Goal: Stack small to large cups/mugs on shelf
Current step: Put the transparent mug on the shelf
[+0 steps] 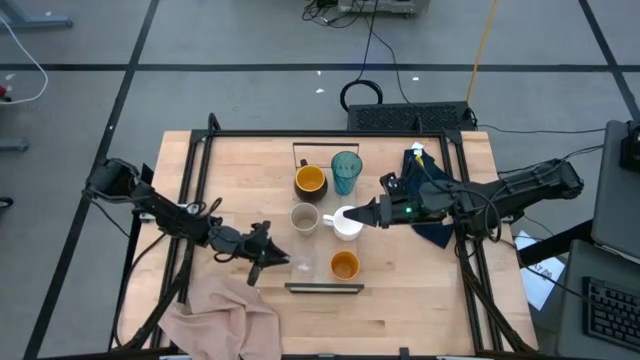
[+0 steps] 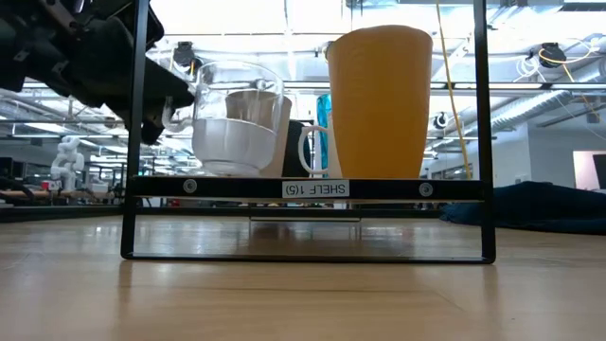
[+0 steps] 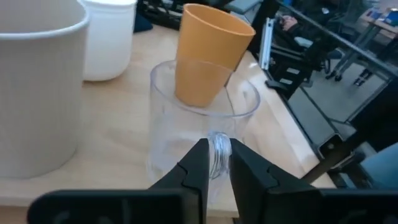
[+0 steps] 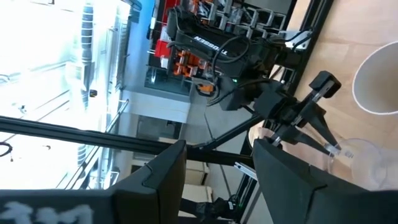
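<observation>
The shelf [image 1: 322,245] runs from far to near at the table's middle, a dark rail [image 1: 325,288] at its near end. On it stand a dark mug with an orange inside [image 1: 310,180], a teal tumbler [image 1: 346,172], a beige cup [image 1: 304,218], a white mug [image 1: 347,222], an orange cup [image 1: 344,265] and a clear glass [image 3: 199,118]. My left gripper [image 3: 217,165] is at the glass's handle, shut on it. My right gripper [image 4: 217,180] hangs open above the white mug, with nothing between its fingers. My left gripper pinches the clear glass's handle [image 3: 219,142] between its two fingertips. The fingers come nearly level from the table's left side, tipped slightly down. The glass stands upright on the shelf's near end, just left of the orange cup [image 3: 208,53].
A pinkish cloth [image 1: 220,310] lies crumpled at the table's near left corner. A dark blue cloth [image 1: 432,232] lies under my right arm. Black frame bars [image 1: 190,200] run along the table's left and right sides.
</observation>
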Motion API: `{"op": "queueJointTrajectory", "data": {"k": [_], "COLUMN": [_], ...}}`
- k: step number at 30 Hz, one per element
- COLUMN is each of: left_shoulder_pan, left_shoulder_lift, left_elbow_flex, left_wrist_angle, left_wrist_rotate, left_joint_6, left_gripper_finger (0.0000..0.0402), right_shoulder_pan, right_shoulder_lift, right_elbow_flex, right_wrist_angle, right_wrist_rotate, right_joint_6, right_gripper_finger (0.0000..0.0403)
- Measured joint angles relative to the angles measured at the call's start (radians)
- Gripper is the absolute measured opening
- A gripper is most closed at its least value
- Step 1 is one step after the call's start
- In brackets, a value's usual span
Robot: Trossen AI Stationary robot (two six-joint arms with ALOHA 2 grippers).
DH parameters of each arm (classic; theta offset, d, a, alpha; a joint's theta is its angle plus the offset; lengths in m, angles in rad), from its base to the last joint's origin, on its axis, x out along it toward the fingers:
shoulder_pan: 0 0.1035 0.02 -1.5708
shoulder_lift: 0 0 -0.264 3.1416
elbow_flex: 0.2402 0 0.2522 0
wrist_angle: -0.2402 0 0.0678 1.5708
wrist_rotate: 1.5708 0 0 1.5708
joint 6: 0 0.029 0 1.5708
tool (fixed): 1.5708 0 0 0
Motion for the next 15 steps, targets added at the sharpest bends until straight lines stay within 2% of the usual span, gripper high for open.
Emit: {"op": "queueJointTrajectory", "data": {"k": [7, 15], "left_shoulder_pan": [0.000, 0.000], "left_shoulder_lift": [0.000, 0.000], "left_elbow_flex": [0.004, 0.004], "left_wrist_angle": [-0.022, -0.022], "left_wrist_rotate": [0.006, 0.001], "left_joint_6": [-0.001, 0.016], "left_gripper_finger": [0.0037, 0.0045], "right_shoulder_pan": [0.000, 0.000], "right_shoulder_lift": [0.000, 0.000], "right_elbow_flex": [0.000, 0.000], "right_wrist_angle": [0.001, 0.001], "right_wrist_rotate": [0.000, 0.000], "right_joint_6": [0.000, 0.001], "right_gripper_finger": [0.0176, 0.0176]}}
